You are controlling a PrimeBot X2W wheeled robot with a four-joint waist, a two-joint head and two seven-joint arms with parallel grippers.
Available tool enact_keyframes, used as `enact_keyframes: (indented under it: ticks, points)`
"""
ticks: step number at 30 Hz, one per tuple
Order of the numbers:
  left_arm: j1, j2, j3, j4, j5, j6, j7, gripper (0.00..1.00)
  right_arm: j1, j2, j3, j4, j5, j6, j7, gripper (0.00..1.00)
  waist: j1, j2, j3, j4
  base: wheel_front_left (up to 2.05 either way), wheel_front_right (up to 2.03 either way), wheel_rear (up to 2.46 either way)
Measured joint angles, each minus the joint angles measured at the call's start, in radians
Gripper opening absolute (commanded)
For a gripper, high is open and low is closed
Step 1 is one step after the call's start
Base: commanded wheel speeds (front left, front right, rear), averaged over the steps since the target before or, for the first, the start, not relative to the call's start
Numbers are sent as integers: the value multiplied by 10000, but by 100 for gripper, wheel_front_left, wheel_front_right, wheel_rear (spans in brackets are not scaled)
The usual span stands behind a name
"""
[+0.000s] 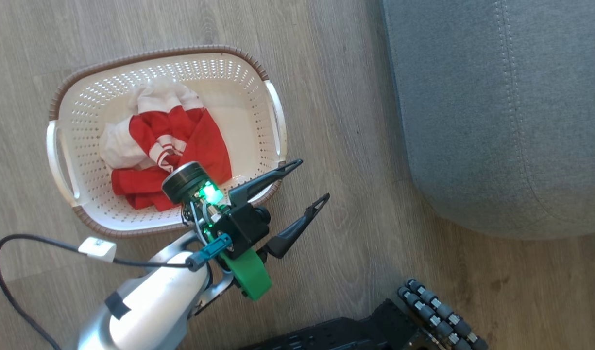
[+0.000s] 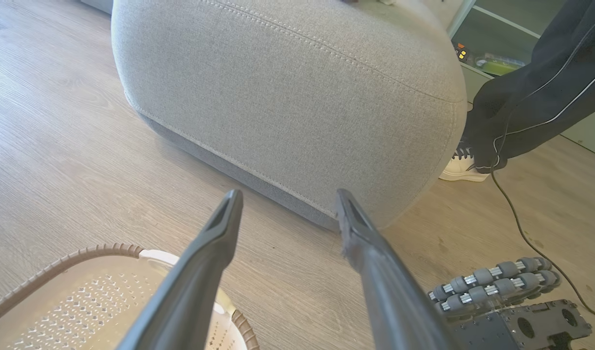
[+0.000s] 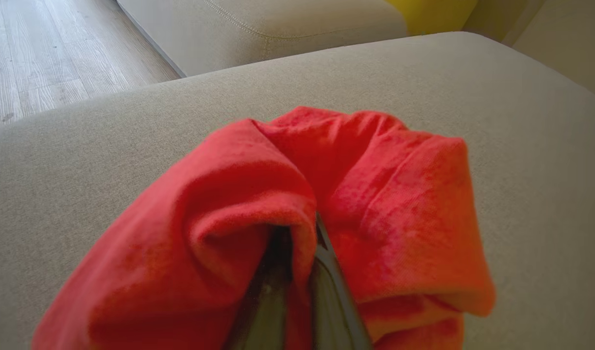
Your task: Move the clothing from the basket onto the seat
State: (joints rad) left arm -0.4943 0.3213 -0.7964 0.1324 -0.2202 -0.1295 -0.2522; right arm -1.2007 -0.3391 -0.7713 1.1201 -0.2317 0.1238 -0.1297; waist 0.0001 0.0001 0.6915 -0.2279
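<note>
On the wooden floor (image 1: 350, 73) stood the basket (image 1: 273, 114), near the seat (image 1: 496, 121) but apart from it, with bare boards between them. Inside the basket we saw the clothing (image 1: 171, 141): a crumpled heap of red fabric with white stripe trim, mixed with white cloth, lying against the near wall and the left end. The bottom toward the right handle was bare. The left claw (image 1: 313, 179) hovered at the basket's near right corner, its two dark fingers spread wide apart with nothing between them, one finger crossing above the braided rim. In its own wrist view the left claw (image 2: 288, 194) pointed at the seat's rounded side. The right claw (image 3: 299, 272) was clamped together on a red garment (image 3: 375, 204), bunched around its fingers above the seat's top cushion (image 3: 132, 126); whether the fabric touched the cushion we could not tell.
</note>
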Motion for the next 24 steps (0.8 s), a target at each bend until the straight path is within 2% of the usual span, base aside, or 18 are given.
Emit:
enact_keyframes:
  ticks: [7,8,9,10,16,24]
  points:
    - [-34,-31,56,12,0,2,0,100,5,217,-604,73,-811,0,35,0,-1,0,-181,38,0,0,0]
    - [-34,-31,63,29,0,0,0,100,10,221,-671,69,-932,0,19,18,-1,0,-213,34,0,0,0]
    - [-33,-33,73,54,0,0,0,100,13,224,-744,48,-1057,0,-42,18,-1,0,-246,27,0,0,0]
    - [-33,-44,84,107,0,0,0,100,23,257,-961,-42,-1269,0,-142,100,-1,0,-326,13,0,0,0]
    - [-12,-272,90,169,0,0,0,100,59,466,-1306,-307,-1933,0,-395,100,-1,0,-729,-16,0,0,0]
    - [93,-665,123,385,-2,0,0,100,539,598,-1143,-284,-2454,0,-662,100,-1,0,-1531,-131,0,0,0]
